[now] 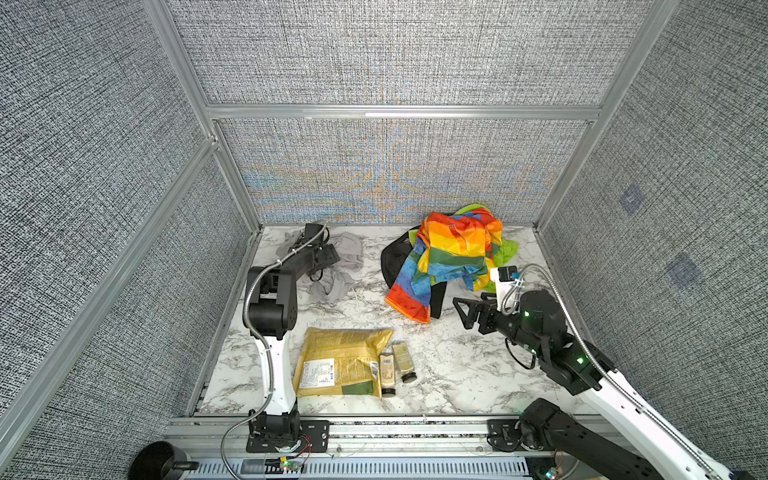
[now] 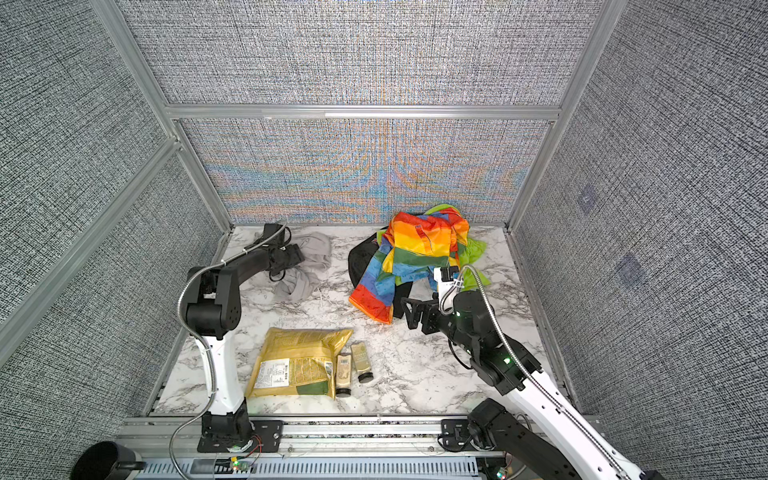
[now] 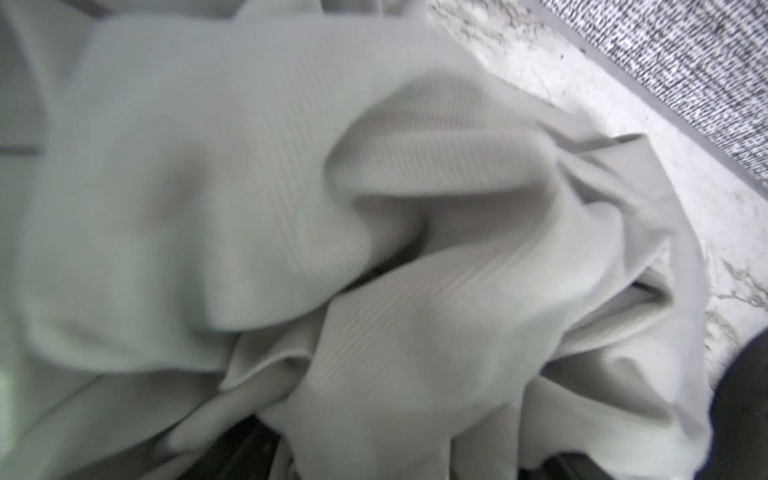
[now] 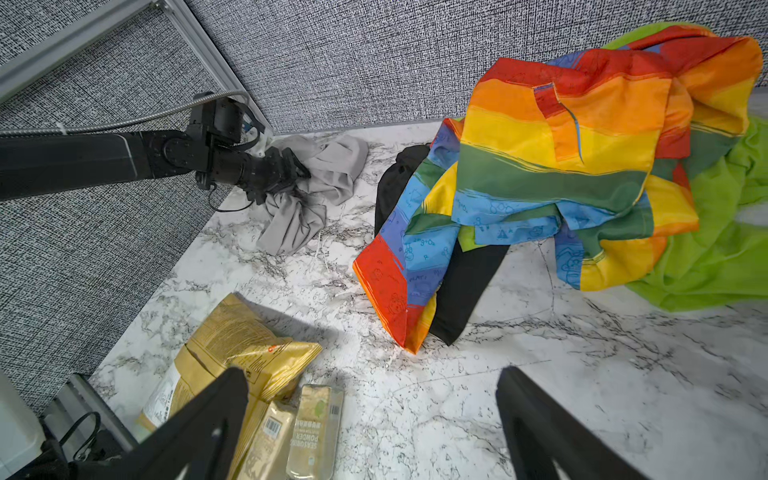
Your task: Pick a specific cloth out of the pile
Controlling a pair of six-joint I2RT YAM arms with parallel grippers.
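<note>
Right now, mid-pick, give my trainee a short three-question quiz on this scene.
1. True or false: the grey cloth lies apart from the pile.
2. The left end effector is at: A the grey cloth, B the pile, C neither.
3. Fill in: the right end effector has its jaws ____, with nothing between them.
Key: 1 true; 2 A; 3 open.
</note>
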